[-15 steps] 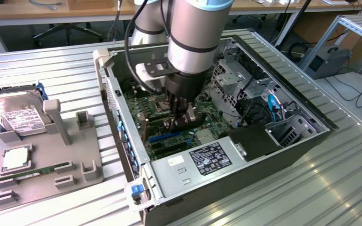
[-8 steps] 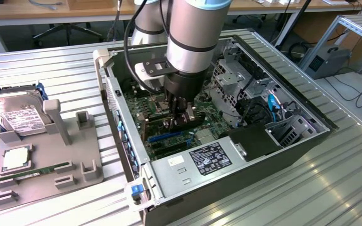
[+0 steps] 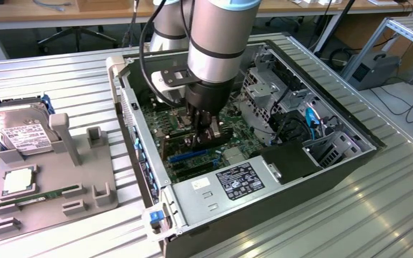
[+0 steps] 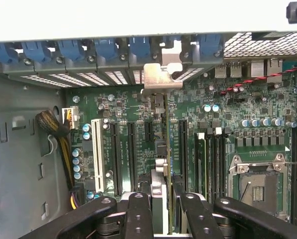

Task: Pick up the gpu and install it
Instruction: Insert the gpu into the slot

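Open computer case (image 3: 321, 177) lay on slatted metal table (image 3: 63, 80), motherboard (image 4: 138, 114) exposed inside. Power supply (image 3: 239, 181) with label sat at case's near end. Blue slot latches (image 4: 71, 50) lined case rear wall; white expansion slot (image 4: 96, 154) ran beside black slots. Empty CPU socket (image 4: 258, 186) visible on board. At exterior view's left, grey holder tray (image 3: 77, 177) carried hard drive (image 3: 21, 131), CPU (image 3: 19, 181) and RAM stick (image 3: 38, 199). Wooden desk (image 3: 63, 13) stood behind.

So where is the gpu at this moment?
The gpu stands on edge in the tool, inside the open computer case above the motherboard; its silver bracket sits at the rear slot openings.
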`<state>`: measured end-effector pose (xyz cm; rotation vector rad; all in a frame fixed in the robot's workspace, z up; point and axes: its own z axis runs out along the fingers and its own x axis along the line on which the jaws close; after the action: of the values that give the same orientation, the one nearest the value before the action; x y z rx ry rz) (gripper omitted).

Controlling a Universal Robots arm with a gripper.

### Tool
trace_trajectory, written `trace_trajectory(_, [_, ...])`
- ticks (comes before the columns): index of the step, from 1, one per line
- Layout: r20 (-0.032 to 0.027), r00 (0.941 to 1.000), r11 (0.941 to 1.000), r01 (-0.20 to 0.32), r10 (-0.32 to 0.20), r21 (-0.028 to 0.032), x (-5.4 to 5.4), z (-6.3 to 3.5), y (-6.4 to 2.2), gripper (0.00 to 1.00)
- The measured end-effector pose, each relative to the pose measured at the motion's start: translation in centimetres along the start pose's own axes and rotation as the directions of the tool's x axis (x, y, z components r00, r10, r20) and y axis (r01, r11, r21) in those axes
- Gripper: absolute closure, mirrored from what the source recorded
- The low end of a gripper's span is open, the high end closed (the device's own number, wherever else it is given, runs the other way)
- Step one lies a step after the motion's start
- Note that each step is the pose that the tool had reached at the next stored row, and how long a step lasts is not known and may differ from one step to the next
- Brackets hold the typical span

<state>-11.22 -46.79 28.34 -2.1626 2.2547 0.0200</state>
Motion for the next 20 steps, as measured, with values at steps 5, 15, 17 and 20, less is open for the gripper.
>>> trace_trajectory(5, [-0.0002,1.0000,1.0000,0.000,0.000,0.0000,-0.11,0.11,0.20,0.73])
trace_trajectory(15, [-0.0006,1.0000,1.0000,0.000,0.000,0.0000,-0.46,0.32,0.69,0.73])
trace_trajectory(17, [-0.0006,1.0000,1.0000,0.000,0.000,0.0000,-0.46,0.36,0.77,0.73])
trace_trajectory(20, [-0.0007,1.0000,1.0000,0.000,0.000,-0.0001,-0.46,0.40,0.79,0.73])
